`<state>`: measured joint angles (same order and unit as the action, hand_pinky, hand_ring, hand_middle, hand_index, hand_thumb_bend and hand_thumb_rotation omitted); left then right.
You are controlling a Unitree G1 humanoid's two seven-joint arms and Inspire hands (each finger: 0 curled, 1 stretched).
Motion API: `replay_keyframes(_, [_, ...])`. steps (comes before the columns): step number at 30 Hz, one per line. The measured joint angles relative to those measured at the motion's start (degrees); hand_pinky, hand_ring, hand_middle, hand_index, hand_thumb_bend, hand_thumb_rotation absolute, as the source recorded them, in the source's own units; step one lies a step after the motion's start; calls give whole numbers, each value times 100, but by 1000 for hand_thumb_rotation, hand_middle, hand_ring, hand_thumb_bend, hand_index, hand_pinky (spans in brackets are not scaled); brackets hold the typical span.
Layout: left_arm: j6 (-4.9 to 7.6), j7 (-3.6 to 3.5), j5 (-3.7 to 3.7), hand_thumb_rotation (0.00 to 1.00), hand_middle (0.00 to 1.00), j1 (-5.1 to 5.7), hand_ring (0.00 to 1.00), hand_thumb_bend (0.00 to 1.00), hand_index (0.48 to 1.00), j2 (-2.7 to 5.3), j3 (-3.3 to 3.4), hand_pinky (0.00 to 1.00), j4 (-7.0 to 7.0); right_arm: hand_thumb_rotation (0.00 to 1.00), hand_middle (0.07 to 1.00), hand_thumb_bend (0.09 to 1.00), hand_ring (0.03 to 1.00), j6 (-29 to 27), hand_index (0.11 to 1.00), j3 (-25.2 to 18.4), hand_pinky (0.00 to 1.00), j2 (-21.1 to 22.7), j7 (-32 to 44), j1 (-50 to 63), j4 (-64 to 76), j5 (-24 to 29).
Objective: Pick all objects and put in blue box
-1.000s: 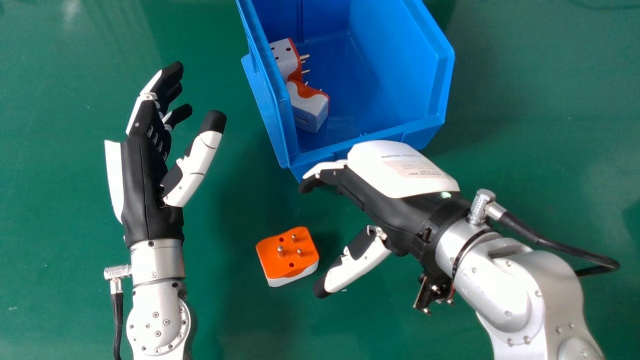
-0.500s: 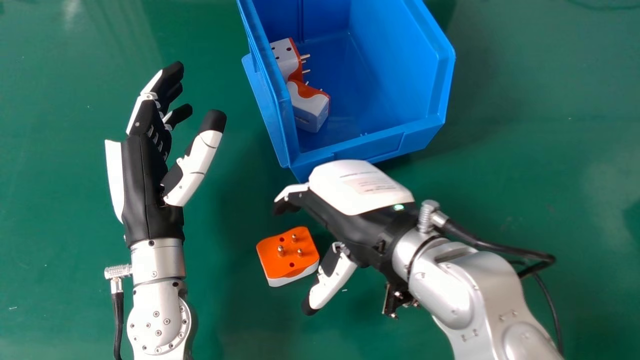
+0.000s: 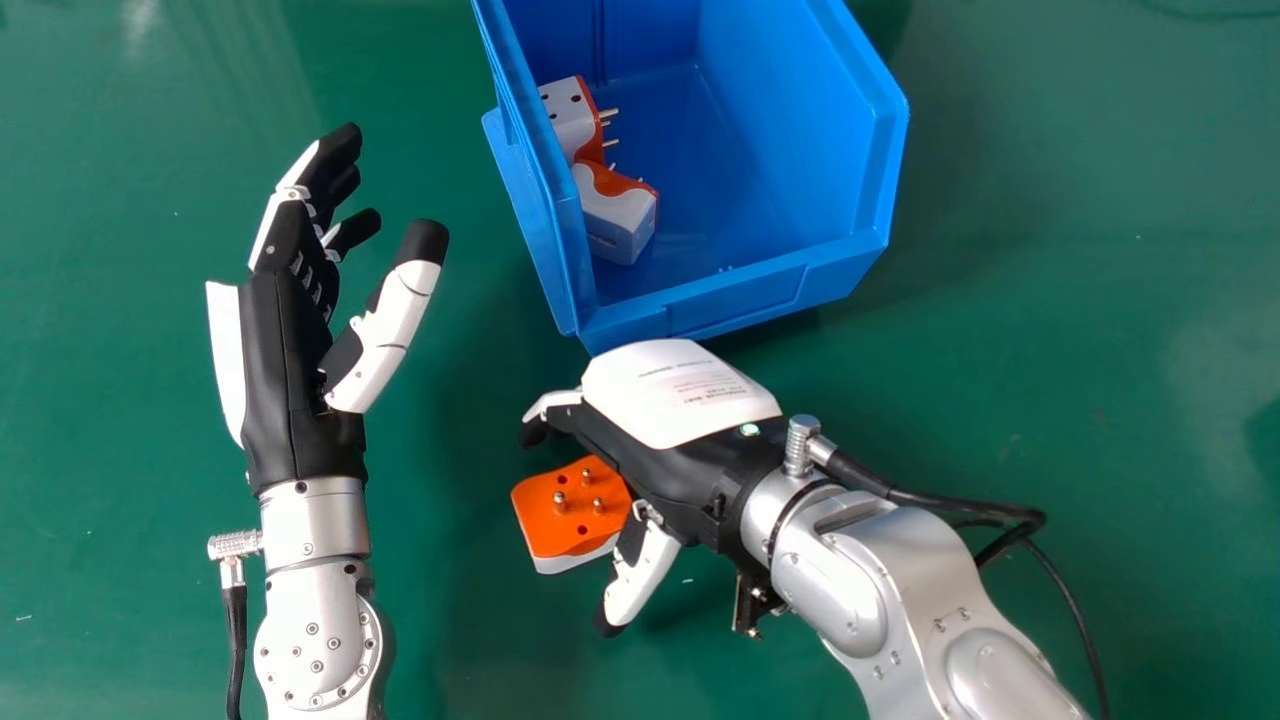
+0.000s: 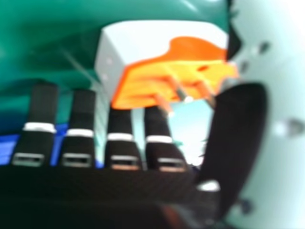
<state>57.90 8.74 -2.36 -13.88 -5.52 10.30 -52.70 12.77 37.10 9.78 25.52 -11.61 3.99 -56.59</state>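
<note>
Across the green tabletop (image 3: 1050, 350), the right hand (image 3: 665, 455) has slid from the blue box (image 3: 740, 300) to the orange-and-white adapter (image 3: 545, 530), now sitting between its parted fingers and thumb, so a grasp looks next, while the left hand (image 3: 300, 400) rests open.

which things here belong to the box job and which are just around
Job:
- loose plug, pins up on the table
- far boxed plug
- near boxed plug
- blue box
- right hand, open, at the loose plug

Just around:
- green table
- left hand, idle, head view's left
</note>
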Motion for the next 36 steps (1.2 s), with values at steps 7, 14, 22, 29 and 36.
replay_keyframes(7, [5, 0, 0, 534, 866, 0, 871, 758, 807, -3, -6, 797, -6, 98, 826, 841, 808, -63, 791, 71, 667, -15, -222, -69, -160, 24])
replay_keyframes(14, [15, 0, 1, 535, 865, 1, 870, 765, 805, -2, -15, 795, -6, 96, 824, 831, 812, -97, 781, 100, 669, -21, -313, -107, -248, 27])
replay_keyframes(22, [20, -31, 7, 532, 866, 8, 870, 764, 805, -2, -36, 796, -6, 103, 806, 831, 792, -85, 773, 208, 651, -45, -311, -268, -394, 15])
replay_keyframes(29, [20, -31, 7, 531, 867, 14, 871, 763, 806, -2, -37, 796, -6, 104, 773, 835, 748, -43, 765, 257, 619, -115, -265, -426, -552, 7])
replay_keyframes(36, [22, -9, 4, 530, 866, 15, 868, 763, 804, -2, -38, 794, -7, 94, 740, 841, 700, -62, 737, 343, 582, -163, -374, -608, -792, -1])
